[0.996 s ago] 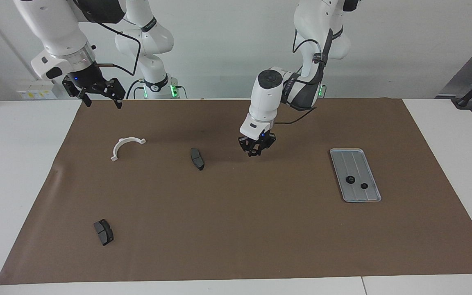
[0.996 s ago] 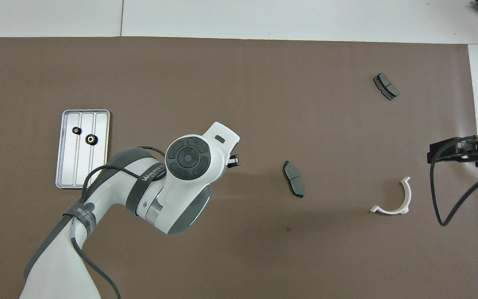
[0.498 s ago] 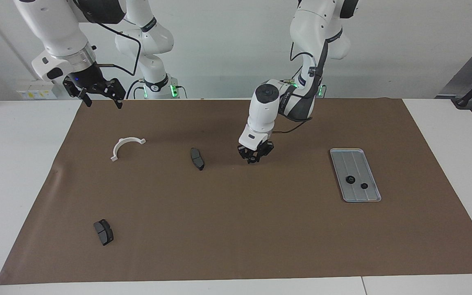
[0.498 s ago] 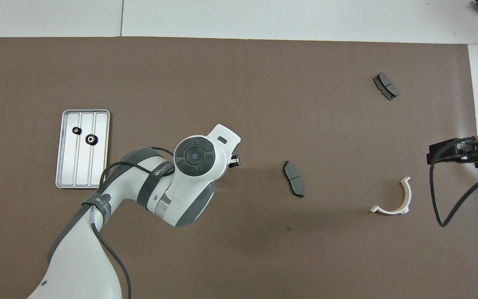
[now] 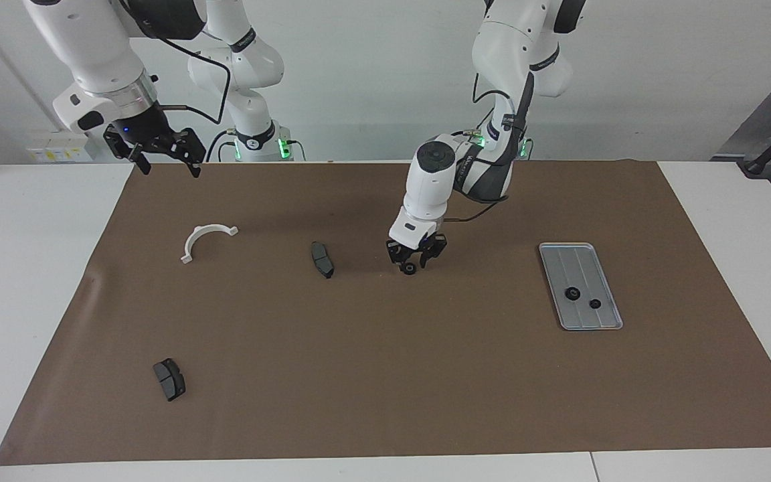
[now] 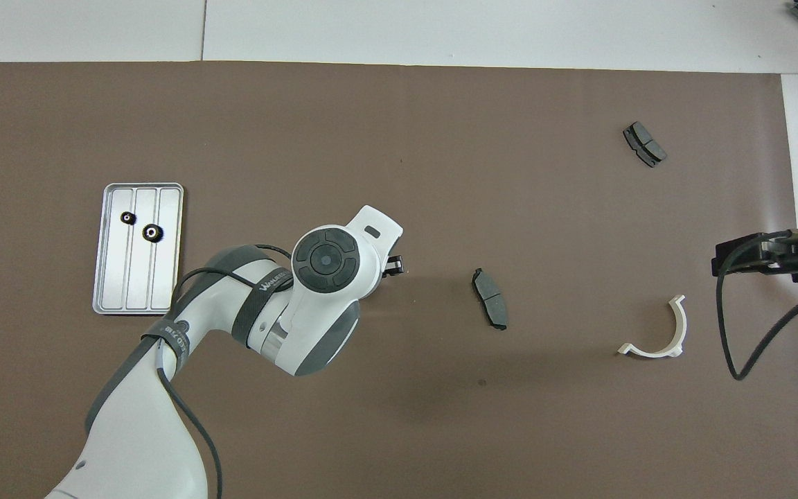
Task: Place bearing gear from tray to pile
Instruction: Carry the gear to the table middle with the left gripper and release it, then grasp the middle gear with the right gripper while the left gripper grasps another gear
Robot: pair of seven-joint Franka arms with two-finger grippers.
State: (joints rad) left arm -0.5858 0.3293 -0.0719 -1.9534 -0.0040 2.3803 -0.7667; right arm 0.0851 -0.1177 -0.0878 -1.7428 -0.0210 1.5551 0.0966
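Black toothed round gear (image 5: 409,269) on brown mat (image 5: 385,375) below left hand (image 5: 414,260), fingers parted, empty.

White table (image 5: 31,281) carries a brown mat (image 5: 385,375) with tray (image 5: 600,320), pads, bracket

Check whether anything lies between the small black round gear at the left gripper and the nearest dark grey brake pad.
Nothing visible does. The small black round gear is at the tips of the left gripper; only bare brown mat separates it from the nearest dark grey brake pad. The right gripper waits over the mat's edge.
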